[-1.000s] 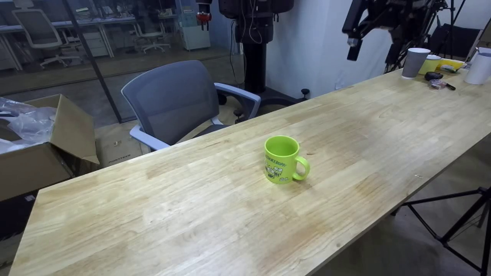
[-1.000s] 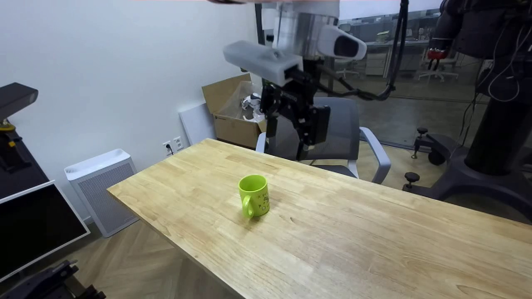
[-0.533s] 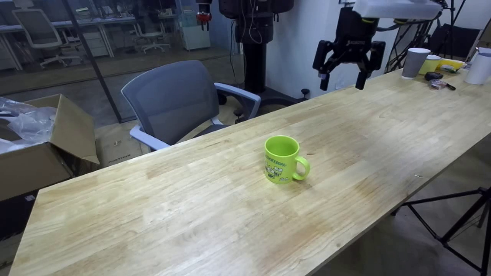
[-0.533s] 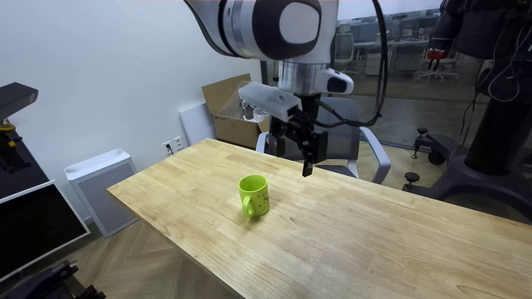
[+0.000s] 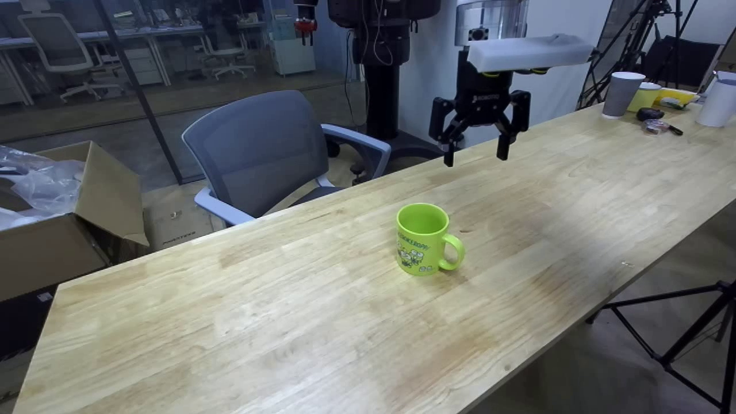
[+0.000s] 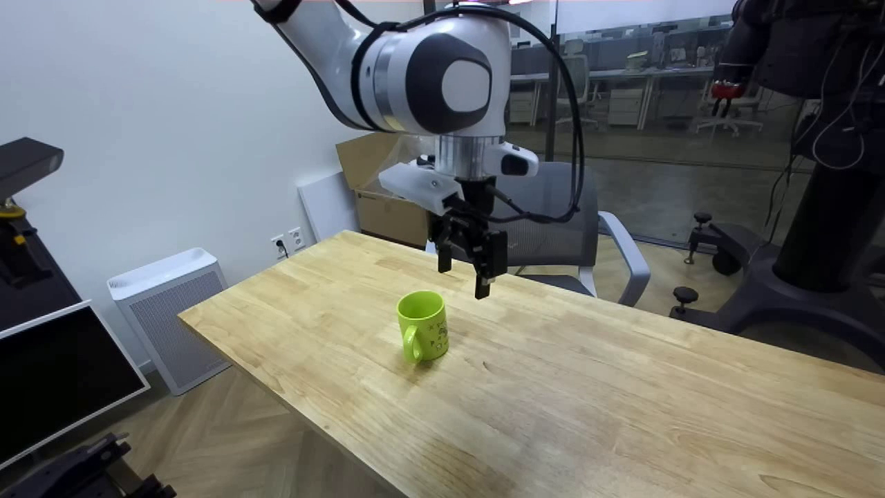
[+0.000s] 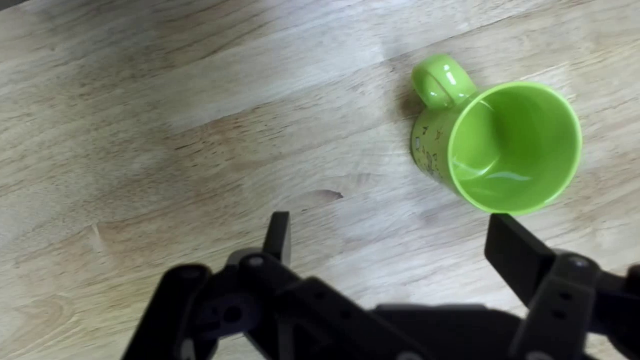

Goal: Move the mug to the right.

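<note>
Mug (image 5: 422, 244), lime green: upright on tabletop (image 5: 276, 322), empty. Likely stiff, light, slick-glazed, chippable; best gripped crosswise, clear of handle (image 7: 441, 82). Claw (image 5: 475, 159): spread wide, unladen, above tabletop, apart from mug; exact height unclear.

White arm shell (image 6: 325, 55), dark joint cover (image 6: 423, 79) with a pale oval (image 6: 467, 86) in it. Bare-metal collar (image 6: 460, 158) next, black cables (image 6: 578, 138) looped outside. Gripper (image 5: 476, 160) is matte black — pale lettering (image 5: 489, 98) I can just make out from here, round screw heads (image 7: 579, 261) on it. Frosted white block (image 5: 529, 53) above — yellow bits (image 5: 490, 74) underneath.
</note>
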Controlling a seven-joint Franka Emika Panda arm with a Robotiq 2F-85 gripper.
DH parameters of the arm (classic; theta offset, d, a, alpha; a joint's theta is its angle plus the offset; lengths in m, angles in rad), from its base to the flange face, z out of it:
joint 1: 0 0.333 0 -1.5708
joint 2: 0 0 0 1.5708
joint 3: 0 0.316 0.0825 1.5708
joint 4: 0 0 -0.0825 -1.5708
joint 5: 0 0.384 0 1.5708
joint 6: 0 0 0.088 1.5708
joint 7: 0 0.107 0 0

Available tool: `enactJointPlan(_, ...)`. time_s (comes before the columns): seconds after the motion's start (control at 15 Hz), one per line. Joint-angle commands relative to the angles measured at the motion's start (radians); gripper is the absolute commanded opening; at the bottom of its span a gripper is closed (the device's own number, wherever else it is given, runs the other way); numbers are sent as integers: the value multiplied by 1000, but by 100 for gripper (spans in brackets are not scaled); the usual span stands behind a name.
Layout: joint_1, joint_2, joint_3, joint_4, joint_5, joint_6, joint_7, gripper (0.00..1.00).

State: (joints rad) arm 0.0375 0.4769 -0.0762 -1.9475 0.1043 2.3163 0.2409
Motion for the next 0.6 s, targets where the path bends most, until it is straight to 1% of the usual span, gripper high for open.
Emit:
enactJointPlan(0.0, 10, 47, -2, 70, -23, -40, 61, 100)
enactJointPlan(0.27, 10, 84, -1, 106, -18, -74, 72, 100)
enactJointPlan(0.53, 26, 93, 6, 109, -24, -114, 80, 100)
